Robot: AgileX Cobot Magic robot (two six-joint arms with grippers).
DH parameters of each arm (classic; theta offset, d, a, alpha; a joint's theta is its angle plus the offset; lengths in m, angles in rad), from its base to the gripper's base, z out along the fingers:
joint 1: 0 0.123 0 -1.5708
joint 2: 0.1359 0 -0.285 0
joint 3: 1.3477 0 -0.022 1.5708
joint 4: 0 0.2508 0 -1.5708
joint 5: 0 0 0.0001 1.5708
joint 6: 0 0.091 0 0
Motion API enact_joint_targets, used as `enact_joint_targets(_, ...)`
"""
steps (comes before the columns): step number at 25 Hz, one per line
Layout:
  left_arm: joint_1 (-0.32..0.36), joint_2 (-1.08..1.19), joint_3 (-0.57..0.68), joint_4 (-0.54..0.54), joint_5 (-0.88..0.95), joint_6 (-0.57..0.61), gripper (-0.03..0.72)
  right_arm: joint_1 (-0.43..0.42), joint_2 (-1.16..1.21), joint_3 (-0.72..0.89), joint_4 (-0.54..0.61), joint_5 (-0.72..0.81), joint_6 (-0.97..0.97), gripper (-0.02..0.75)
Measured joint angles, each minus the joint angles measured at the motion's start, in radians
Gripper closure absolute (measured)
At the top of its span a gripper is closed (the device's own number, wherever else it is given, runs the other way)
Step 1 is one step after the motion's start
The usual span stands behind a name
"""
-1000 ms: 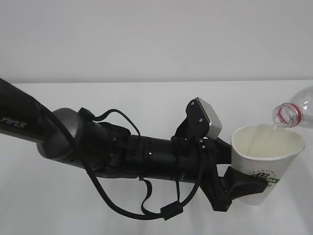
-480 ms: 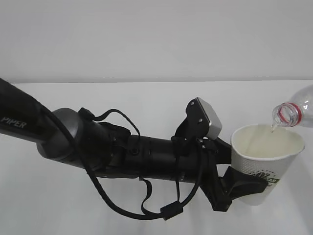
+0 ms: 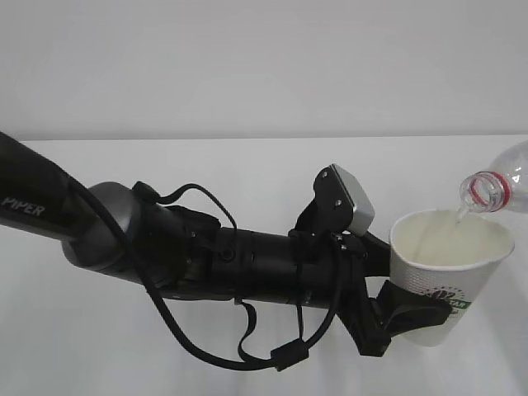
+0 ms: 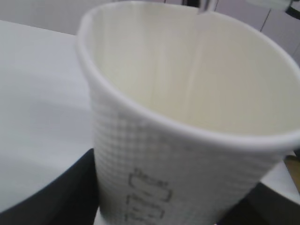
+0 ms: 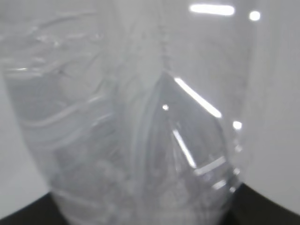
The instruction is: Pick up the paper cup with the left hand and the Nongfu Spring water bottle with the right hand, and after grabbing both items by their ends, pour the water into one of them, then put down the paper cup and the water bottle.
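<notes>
The pour is under way, and everything is turning on how the bottle mouth is sitting over the cup rim. The left claw (image 3: 406,313) is pinching the paper cup (image 3: 445,276) low on its wall, near the base, and is holding it upright above the white tabletop (image 3: 247,165) at the right side of the exterior view. The Nongfu Spring water bottle (image 3: 495,186) is coming in from the upper right, tilted so its long axis is running down and leftward, with its red neck ring and open mouth just above and slightly inside the cup's far right rim. A thin stream of water (image 3: 462,214) is falling from the mouth onto the inner wall of the cup; in the left wrist view it is showing as a pale streak running down the inside of the cup (image 4: 187,131).

The right claw itself is staying outside the exterior view. Its wrist camera is filled by the clear ribbed body of the bottle (image 5: 140,131), with dark jaw edges at the bottom corners on either side, so it is judged to be clamping the bottle near its bottom end.

Because the mouth is hanging so near the rim's edge, any drift rightward would probably be sending the stream outside the cup.
</notes>
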Motion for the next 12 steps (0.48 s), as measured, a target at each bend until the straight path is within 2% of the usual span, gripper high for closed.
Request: enact_joint_targets(12, 0.000, 0.000, 0.000, 0.000, 0.000, 0.000, 0.200, 0.000, 0.000, 0.000, 0.000, -0.002, -0.002, 0.360)
